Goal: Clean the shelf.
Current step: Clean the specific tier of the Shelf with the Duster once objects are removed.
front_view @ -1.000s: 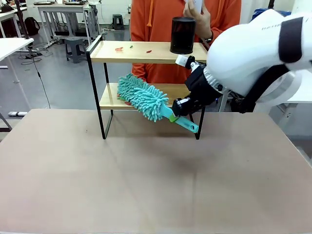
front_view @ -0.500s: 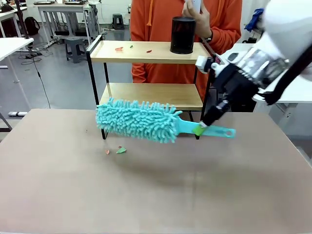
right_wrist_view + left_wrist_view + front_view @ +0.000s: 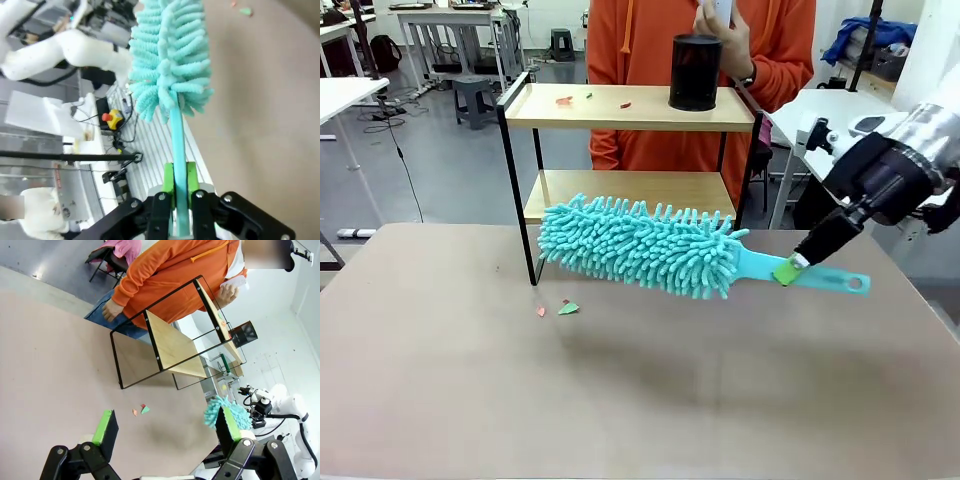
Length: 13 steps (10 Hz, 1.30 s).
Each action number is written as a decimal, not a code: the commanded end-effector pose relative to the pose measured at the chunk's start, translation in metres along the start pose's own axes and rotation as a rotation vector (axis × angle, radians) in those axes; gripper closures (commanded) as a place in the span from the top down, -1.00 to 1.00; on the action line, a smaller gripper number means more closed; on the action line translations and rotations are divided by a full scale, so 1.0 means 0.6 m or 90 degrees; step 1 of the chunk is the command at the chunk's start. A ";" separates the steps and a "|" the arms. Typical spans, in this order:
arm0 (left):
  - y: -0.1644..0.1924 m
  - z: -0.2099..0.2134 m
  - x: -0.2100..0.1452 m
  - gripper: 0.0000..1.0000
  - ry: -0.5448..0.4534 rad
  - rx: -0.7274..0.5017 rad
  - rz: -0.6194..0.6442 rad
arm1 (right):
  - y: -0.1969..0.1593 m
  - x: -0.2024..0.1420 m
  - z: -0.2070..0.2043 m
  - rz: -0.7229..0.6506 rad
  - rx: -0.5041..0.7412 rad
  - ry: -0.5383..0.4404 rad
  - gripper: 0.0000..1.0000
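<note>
The shelf (image 3: 630, 107) stands at the far middle of the table, two wooden boards in a black frame; the left wrist view shows the shelf (image 3: 172, 342) tilted. Small red and green scraps (image 3: 590, 99) lie on its top board beside a black cylinder (image 3: 695, 72). My right gripper (image 3: 790, 268) is shut on the handle of a teal fluffy duster (image 3: 640, 246), held level above the table in front of the shelf; the duster (image 3: 170, 55) runs away from the green pads (image 3: 168, 181) in the right wrist view. My left gripper (image 3: 165, 427) hangs open over the table, nothing between its fingers.
Two small scraps (image 3: 560, 309) lie on the brown table (image 3: 620, 400) near the shelf's front left leg, and the scraps (image 3: 141, 410) also appear in the left wrist view. A person in an orange top (image 3: 650, 40) stands behind the shelf, one hand raised.
My right gripper pulled the duster out of the lower shelf and swung it right and level. Two scraps came off the lower board onto the table.
</note>
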<state>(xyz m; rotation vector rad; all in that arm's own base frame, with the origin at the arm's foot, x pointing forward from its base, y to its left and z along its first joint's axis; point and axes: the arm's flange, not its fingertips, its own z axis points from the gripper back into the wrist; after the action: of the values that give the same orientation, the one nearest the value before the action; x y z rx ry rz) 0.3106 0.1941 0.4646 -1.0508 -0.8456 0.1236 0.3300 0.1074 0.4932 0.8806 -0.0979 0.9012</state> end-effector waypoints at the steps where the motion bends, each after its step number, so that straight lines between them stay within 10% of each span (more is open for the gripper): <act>1: 0.000 -0.003 0.000 1.00 -0.010 -0.009 -0.013 | 0.026 -0.072 0.085 0.006 0.053 -0.055 -0.75; 5: 0.000 -0.003 0.000 1.00 -0.010 -0.009 -0.013 | 0.050 -0.315 0.238 -0.024 0.027 -0.519 -0.75; 8: 0.000 -0.003 0.000 1.00 -0.010 -0.009 -0.013 | 0.001 -0.388 0.236 -0.254 -0.028 -0.694 -0.75; 11: 0.000 -0.003 0.000 1.00 -0.010 -0.009 -0.013 | -0.043 -0.350 0.211 -0.520 -0.053 -0.478 -0.75; 13: 0.000 -0.003 0.000 1.00 -0.010 -0.009 -0.013 | -0.056 -0.309 0.202 -0.532 -0.082 -0.393 -0.75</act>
<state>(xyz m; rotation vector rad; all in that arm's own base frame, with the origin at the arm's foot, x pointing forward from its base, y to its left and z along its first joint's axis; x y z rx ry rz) 0.3113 0.1940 0.4640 -1.0491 -0.8428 0.1245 0.2786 -0.1319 0.4727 0.9630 -0.3336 -0.2004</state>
